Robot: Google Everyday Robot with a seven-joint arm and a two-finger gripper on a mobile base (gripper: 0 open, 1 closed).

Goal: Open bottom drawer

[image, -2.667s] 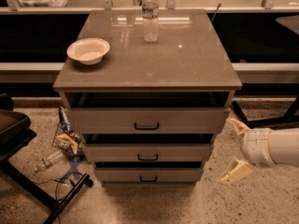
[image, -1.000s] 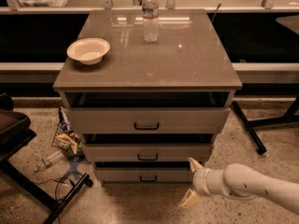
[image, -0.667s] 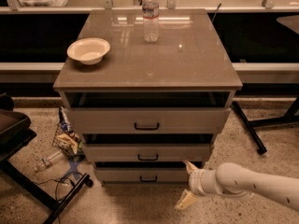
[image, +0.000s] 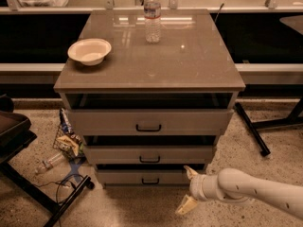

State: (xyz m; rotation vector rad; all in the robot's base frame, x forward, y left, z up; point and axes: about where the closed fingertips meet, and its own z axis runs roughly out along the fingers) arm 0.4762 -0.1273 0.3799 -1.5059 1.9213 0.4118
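The bottom drawer (image: 132, 177) is the lowest of three grey-beige drawers in the cabinet, with a small black bar handle (image: 150, 181) at its centre. It looks closed. My gripper (image: 187, 190) is low at the cabinet's front, just right of that handle and close to the drawer's right end. Its two cream fingers are spread apart, one (image: 191, 172) near the drawer front, the other (image: 186, 205) lower toward the floor. It holds nothing. My white arm (image: 255, 193) comes in from the lower right.
On the cabinet top (image: 189, 65) stand a white bowl (image: 89, 50) and a clear water bottle (image: 152, 15). Snack bags (image: 67, 138) and a bottle (image: 47, 164) lie on the floor at left, by a black chair base (image: 52, 197). A black stand leg (image: 253, 129) is at right.
My gripper has swung in from the right side of the cabinet, dropped low, and moved left toward the bottom drawer's front. The drawers have not moved.
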